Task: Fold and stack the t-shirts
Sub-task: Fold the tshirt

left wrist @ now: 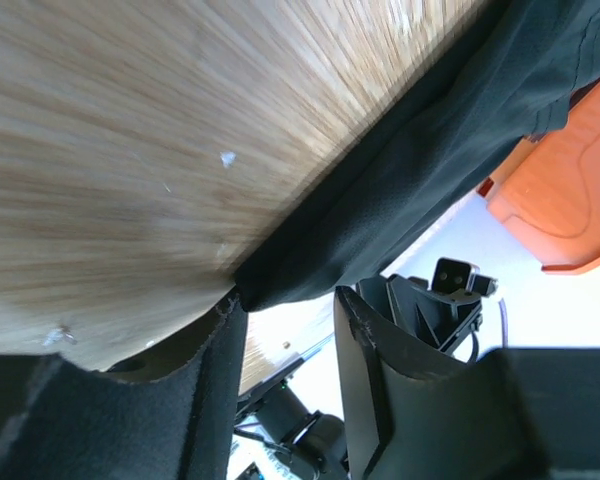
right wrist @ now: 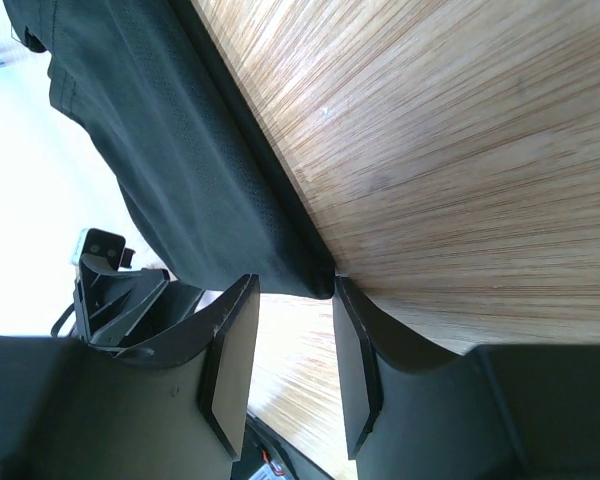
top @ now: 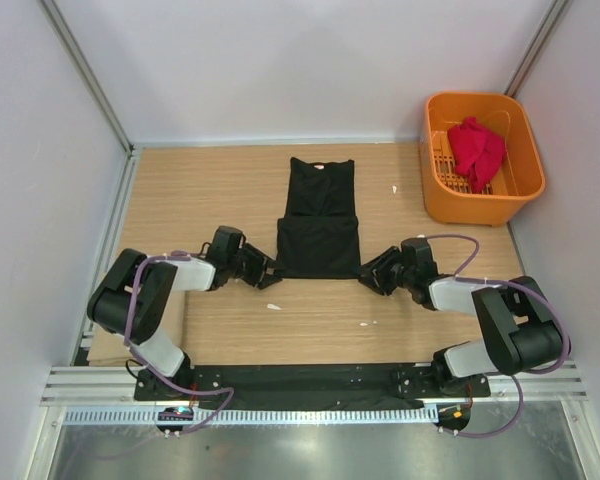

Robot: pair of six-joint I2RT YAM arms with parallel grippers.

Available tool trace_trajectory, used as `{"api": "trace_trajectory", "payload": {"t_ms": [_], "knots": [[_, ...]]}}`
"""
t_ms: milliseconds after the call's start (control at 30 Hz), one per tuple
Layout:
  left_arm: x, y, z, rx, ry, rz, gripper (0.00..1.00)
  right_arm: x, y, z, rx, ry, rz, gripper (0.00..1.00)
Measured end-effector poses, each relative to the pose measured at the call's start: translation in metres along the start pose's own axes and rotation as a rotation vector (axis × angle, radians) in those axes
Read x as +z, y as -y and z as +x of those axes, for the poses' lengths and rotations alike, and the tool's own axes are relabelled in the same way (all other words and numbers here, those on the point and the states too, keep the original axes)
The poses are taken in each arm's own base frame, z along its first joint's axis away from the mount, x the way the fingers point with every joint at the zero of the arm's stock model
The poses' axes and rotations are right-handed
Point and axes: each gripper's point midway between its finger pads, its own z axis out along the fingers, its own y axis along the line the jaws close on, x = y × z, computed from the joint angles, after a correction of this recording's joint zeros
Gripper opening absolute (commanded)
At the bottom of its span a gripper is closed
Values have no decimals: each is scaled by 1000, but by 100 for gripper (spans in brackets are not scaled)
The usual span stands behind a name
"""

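Inspected on a wooden table [top: 180,190] boxed in by white walls.

Found left gripper [left wrist: 290,298] with jaws parted, light showing through the gap, nothing clamped. Noted the near-left corner of the black shirt [top: 318,235] touching one fingertip only. Found right gripper [right wrist: 295,282] likewise released, jaws apart, with the near-right corner at their mouth and not between the pads.

Placed the black shirt at table centre, narrowed to a strip, apparently doubled over its near half, with the grippers low at its 7 and 5 o'clock corners. Located red shirt [top: 477,150] crumpled in the basket [top: 480,212], at 2 o'clock from the black one, well apart.

Judged step in hand: seizing both near corners for a fold toward 12 o'clock.
- Recommend sliding each lower finger under every layer before closing, to avoid catching the top ply alone.
- Recommend closing both sides together, lifting level and carrying straight to 12 o'clock, to keep the edges square.
- Advise against dragging: soft cloth, likely to bunch on the wood.

Seen from above only: whole outline, fold line, basket contents. Seen from the wrists only: the open gap at each jaw and the exact seat of each corner. From above, impossible to separate fingertips from black cloth. Seen from the left wrist also: basket wall beyond the black shirt, contents hidden.
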Motion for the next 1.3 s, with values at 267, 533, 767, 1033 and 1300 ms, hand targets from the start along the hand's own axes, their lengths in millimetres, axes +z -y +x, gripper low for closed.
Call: {"api": "trace_trajectory", "payload": {"t_ms": [267,533,767,1033,1300], "knots": [[-2,0,-9,-21,13,3,48,6,-4,2,14,-9,1,41],[-6,0,-13,-30,14,10,47,7,-4,2,20,-1,9,38],[2,-7,-17,-33,-19,-8,0,13,-1,4,18,-4,17,4],[7,-1,-18,96,-62,-28,0,21,-7,6,-75,-41,31,1],[-40,-42,6,228,-40,-118,0,-13,7,34,-248,-102,107,1]]}}
